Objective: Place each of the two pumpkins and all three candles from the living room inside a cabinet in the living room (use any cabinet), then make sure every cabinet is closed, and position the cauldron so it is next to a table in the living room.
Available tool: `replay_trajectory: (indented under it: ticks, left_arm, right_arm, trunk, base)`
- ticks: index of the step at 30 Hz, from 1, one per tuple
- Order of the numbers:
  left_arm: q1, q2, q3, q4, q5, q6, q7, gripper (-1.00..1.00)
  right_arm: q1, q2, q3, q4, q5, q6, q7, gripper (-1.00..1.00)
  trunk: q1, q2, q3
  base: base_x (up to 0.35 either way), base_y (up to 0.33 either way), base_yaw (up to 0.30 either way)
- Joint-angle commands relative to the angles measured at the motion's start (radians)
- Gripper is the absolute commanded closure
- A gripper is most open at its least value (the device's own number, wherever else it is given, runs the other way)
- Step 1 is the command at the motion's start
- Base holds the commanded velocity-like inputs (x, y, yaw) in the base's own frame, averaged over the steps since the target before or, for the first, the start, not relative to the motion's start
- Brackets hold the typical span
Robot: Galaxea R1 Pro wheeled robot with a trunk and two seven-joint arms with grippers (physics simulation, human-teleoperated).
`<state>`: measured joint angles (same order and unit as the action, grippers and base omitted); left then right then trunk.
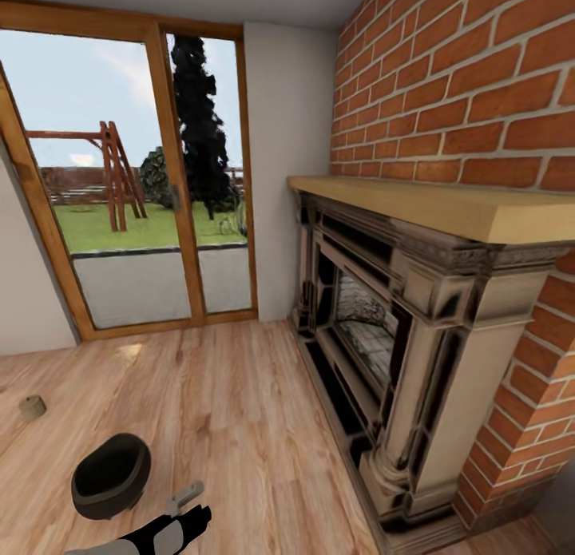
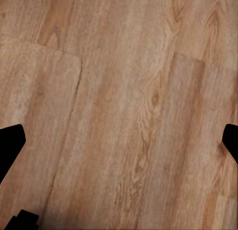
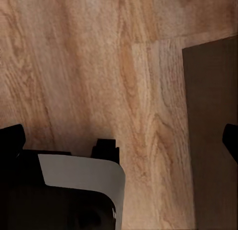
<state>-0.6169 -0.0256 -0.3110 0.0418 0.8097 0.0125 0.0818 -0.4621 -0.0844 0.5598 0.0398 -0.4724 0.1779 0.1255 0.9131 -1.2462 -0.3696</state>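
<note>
The black cauldron (image 1: 111, 475) sits upright on the wooden floor at the lower left of the head view, its mouth empty. A small tan candle (image 1: 32, 406) stands on the floor further left and beyond it. My left arm (image 1: 164, 533) reaches in from the bottom edge, just right of the cauldron and apart from it. In the left wrist view my left gripper (image 2: 119, 141) is open over bare floorboards. My right gripper (image 3: 121, 141) is also open above the floor, holding nothing.
A stone fireplace (image 1: 399, 339) with a wooden mantel (image 1: 447, 208) juts from the brick wall on the right. A glass door (image 1: 128, 188) with a wooden frame closes the far wall. A dark brown panel (image 3: 210, 136) lies beside the right gripper, and part of my own body (image 3: 74, 190) is below it.
</note>
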Motion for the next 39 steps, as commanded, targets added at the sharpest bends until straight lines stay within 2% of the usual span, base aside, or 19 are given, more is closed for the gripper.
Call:
replay_trajectory:
  ticks: [1, 25, 39]
  left_arm:
    - [-0.001, -0.001, -0.008, 0.001, 0.006, 0.001, 0.002, -1.00]
    - [-0.001, -0.001, -0.008, 0.001, 0.006, 0.002, 0.002, -1.00]
    - [-0.001, -0.001, -0.008, 0.001, 0.006, 0.002, 0.001, -1.00]
  right_arm:
    - [-0.001, 0.000, 0.008, 0.002, -0.009, 0.002, 0.005, -1.00]
    - [-0.001, 0.001, 0.009, 0.002, -0.009, 0.002, 0.005, -1.00]
    - [-0.001, 0.002, 0.009, 0.002, -0.009, 0.002, 0.005, -1.00]
  trunk:
    - [0.001, -0.001, -0.001]
    - [0.001, -0.001, 0.000]
    - [0.001, -0.001, 0.000]
  base:
    - [0.334, 0.000, 0.039]
    - [0.334, 0.000, 0.007]
    - [0.334, 0.000, 0.255]
